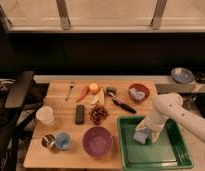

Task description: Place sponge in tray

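A green tray (166, 156) sits at the front right of the wooden table. A pale blue-grey sponge (141, 136) lies inside the tray near its left side. My gripper (147, 134) hangs at the end of the white arm (168, 108), low in the tray and right at the sponge. The gripper partly hides the sponge, and I cannot tell whether it still touches it.
A purple bowl (97, 140) stands left of the tray. Grapes (98, 114), a dark remote (80, 114), a white cup (45, 115), a small blue cup (62, 141), a tin (47, 142), a brown bowl (139, 92), a black utensil (121, 103), fruit (94, 88) and a carrot lie on the table.
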`<state>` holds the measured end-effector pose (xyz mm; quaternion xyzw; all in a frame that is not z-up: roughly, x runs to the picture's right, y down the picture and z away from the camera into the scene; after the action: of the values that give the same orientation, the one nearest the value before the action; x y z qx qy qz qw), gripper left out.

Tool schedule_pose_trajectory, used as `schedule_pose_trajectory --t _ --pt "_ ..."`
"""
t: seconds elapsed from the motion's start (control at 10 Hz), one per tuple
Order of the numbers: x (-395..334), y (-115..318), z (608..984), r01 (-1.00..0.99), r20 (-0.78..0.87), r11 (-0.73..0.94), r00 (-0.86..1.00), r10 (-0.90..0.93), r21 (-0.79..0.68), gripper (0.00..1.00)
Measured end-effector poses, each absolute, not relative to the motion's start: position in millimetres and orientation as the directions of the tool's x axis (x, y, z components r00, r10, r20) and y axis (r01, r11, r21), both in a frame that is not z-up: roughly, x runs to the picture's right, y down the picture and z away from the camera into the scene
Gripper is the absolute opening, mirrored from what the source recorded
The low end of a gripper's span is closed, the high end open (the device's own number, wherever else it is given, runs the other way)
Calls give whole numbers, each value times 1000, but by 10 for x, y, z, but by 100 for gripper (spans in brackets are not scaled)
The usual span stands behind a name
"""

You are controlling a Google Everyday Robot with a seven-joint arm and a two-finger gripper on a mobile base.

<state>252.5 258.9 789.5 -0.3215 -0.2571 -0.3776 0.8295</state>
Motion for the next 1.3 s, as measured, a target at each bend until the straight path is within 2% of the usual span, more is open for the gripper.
schedule_pose_trajectory --t 0.1,0.6,0.7,1.3 --pt "2521 2593 7905 789 667 511 587 -460 -341 54" --pt "2558 2497 7822 771 619 516 621 -481 -372 6" --pt "2573 2372 7713 758 586 522 643 -494 -391 0" --pt "2849 1673 7028 625 425 651 777 -465 -430 0"
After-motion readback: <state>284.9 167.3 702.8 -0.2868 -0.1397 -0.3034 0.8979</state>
